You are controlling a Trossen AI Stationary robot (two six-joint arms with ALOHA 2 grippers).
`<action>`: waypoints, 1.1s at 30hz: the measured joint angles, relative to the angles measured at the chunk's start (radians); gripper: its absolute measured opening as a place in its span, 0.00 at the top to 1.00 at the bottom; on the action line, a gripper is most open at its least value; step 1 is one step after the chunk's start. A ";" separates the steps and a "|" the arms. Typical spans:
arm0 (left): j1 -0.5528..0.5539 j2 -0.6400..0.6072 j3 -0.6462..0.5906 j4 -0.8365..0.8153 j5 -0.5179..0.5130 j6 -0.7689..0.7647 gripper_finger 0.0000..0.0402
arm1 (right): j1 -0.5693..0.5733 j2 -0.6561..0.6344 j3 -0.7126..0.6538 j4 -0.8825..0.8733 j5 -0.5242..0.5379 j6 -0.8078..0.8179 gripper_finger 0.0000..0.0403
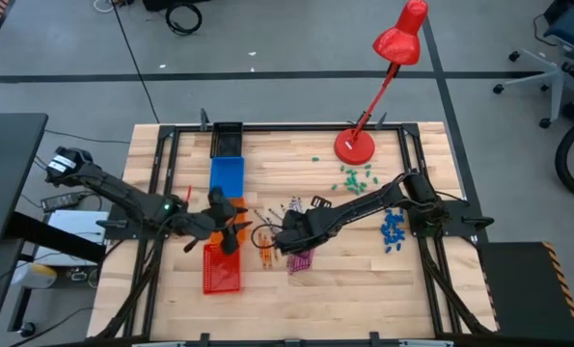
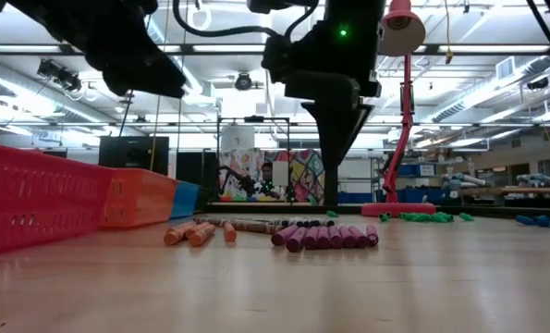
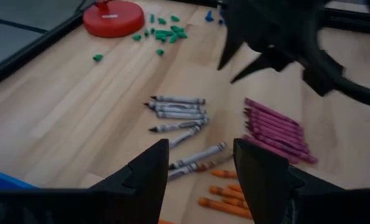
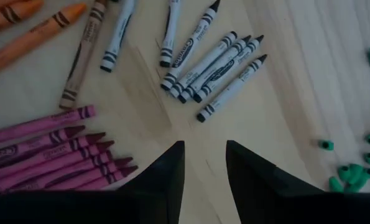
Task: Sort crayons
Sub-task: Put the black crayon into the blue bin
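The crayons lie flat on the wooden table in colour groups: grey ones point(image 4: 209, 62) point(image 3: 175, 109), magenta ones point(image 4: 48, 155) point(image 3: 278, 130) side by side, orange ones point(image 4: 29, 31) point(image 3: 225, 193), and a brown one point(image 4: 82, 56). My right gripper point(image 4: 203, 162) point(image 1: 287, 236) hangs open above the table between the magenta and grey groups, pointing steeply down, with nothing between its fingers. My left gripper point(image 3: 197, 168) point(image 1: 231, 226) is open too. It stands above the orange basket, pointing toward the crayons, with nothing in it.
A red basket point(image 1: 221, 268) stands at the near left, with a blue one point(image 1: 227, 175) and a black bin point(image 1: 227, 138) farther back. The red lamp's base point(image 1: 354, 146) stands at the far right. Green bits point(image 1: 356, 176) and blue bits point(image 1: 393, 229) lie right of the crayons.
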 joint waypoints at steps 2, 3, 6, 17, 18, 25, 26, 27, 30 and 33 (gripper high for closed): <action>-0.017 0.000 0.000 -0.005 0.000 -0.015 0.52 | -0.005 0.000 0.000 -0.008 0.008 -0.019 0.71; -0.025 0.000 0.000 -0.005 0.002 -0.021 0.52 | -0.008 0.000 0.000 -0.014 0.019 -0.028 0.71; -0.040 0.000 0.000 -0.005 0.003 -0.041 0.52 | -0.027 0.000 0.000 -0.056 0.055 -0.057 0.73; -0.045 0.000 0.000 -0.002 0.004 -0.111 0.52 | -0.108 -0.054 -0.001 -0.065 0.082 -0.131 0.77; -0.046 0.000 0.000 -0.004 0.004 -0.122 0.52 | -0.113 -0.063 -0.001 -0.064 0.087 -0.131 0.77; -0.098 0.000 -0.005 -0.018 0.006 -0.169 0.52 | -0.151 -0.155 -0.146 0.128 0.075 -0.173 0.77; -0.103 0.000 -0.005 -0.017 0.006 -0.172 0.52 | -0.157 -0.171 -0.179 0.161 0.067 -0.172 0.77; -0.106 0.000 -0.005 -0.017 0.006 -0.173 0.52 | -0.161 -0.189 -0.210 0.190 0.056 -0.168 0.77; -0.107 0.000 -0.005 -0.017 0.006 -0.174 0.52 | -0.174 -0.232 -0.295 0.260 0.011 -0.125 0.77; -0.100 0.000 -0.005 -0.017 0.005 -0.170 0.52 | -0.178 -0.247 -0.350 0.305 -0.042 -0.081 0.77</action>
